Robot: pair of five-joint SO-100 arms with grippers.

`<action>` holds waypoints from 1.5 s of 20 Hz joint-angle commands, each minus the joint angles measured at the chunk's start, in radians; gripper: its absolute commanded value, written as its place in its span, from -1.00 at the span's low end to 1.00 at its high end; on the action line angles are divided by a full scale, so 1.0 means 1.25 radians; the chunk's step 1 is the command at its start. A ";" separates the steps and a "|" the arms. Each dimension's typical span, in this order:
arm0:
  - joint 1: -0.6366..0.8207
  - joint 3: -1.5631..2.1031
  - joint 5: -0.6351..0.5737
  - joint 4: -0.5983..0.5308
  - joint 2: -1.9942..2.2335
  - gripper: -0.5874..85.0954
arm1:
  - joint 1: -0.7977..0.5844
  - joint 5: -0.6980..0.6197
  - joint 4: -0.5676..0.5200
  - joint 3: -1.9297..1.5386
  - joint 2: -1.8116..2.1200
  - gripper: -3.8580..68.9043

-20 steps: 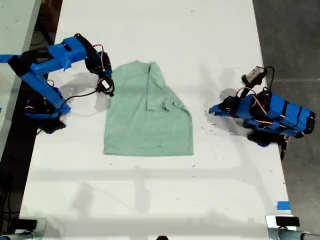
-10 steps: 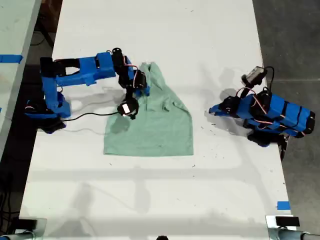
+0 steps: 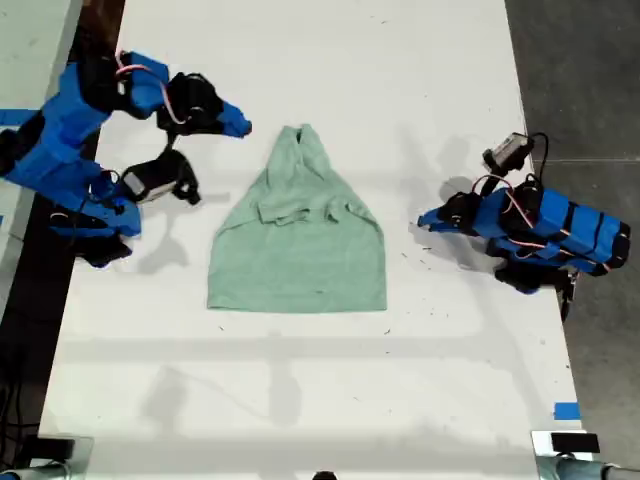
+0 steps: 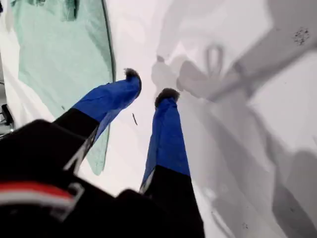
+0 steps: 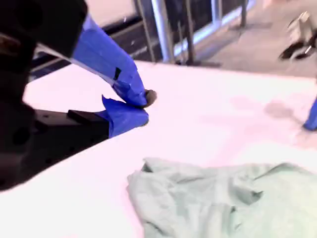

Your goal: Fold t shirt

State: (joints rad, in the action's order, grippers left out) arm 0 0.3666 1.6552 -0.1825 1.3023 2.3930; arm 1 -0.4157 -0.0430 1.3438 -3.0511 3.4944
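The pale mint-green t shirt lies on the white table, its lower half flat and its upper part bunched into a narrow peak with loose folds. My second gripper hovers above the table at the exterior view's left of that peak. It is shut and holds nothing, with the crumpled t shirt below it. My first gripper rests low at the exterior view's right, apart from the cloth. Its fingers are parted and empty, and the t shirt lies beyond them.
A strip of blue tape marks the table's edge at the exterior view's lower right, above a black device. Dark floor runs along the exterior view's right. Another table stands at the exterior view's left.
The second arm swept over the t shirt's upper part toward the exterior view's right, then let go and drew back up and left. The cloth's upper left part now lies bunched inward. The first arm stayed still.
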 commanded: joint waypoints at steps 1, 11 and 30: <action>-0.047 0.459 0.087 -0.112 0.434 -0.99 | -0.004 -0.017 0.002 -0.039 0.011 -0.62; -0.223 1.161 0.162 -0.308 0.971 -0.99 | -0.004 -0.018 0.002 -0.039 0.011 -0.62; -0.187 1.262 0.171 -0.242 0.971 -0.99 | -0.005 -0.018 0.002 -0.039 0.011 -0.62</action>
State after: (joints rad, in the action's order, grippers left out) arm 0 0.1150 3.2229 0.0077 0.9940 3.5972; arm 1 -0.4157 -0.0430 1.3438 -3.0511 3.4944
